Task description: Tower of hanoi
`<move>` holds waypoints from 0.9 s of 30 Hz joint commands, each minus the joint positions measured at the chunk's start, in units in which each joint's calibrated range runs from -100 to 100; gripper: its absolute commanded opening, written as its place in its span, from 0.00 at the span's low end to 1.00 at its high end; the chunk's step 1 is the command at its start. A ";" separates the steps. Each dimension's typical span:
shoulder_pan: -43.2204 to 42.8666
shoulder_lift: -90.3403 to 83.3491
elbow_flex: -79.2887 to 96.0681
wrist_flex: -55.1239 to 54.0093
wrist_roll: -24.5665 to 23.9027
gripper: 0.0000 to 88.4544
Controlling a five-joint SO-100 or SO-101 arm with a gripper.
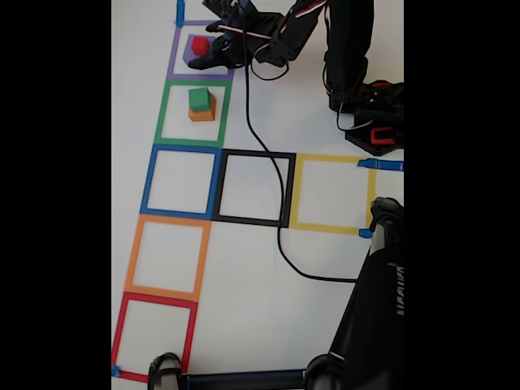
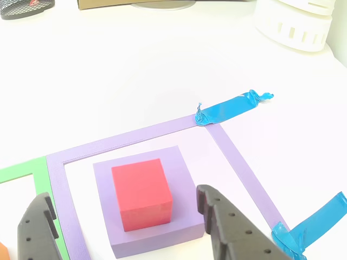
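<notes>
One red cube (image 2: 141,192) (unlabelled) atop purple cube (image 2: 181,162)

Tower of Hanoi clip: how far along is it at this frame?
Partway. The red cube sits on the purple cube in the purple tape square; the green cube sits on the orange cube in the green tape square. The gripper straddles red, open, grasping nothing. One four-cube stack remains unbuilt.

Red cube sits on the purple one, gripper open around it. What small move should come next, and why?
Probably ease forward and close on the red cube. The gripper is open, one finger on each side of it, neither touching. The cube rests on the purple cube, while the green cube tops the orange cube next square over.
</notes>
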 commanded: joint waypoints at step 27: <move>-2.37 7.81 -5.88 -7.10 0.00 0.23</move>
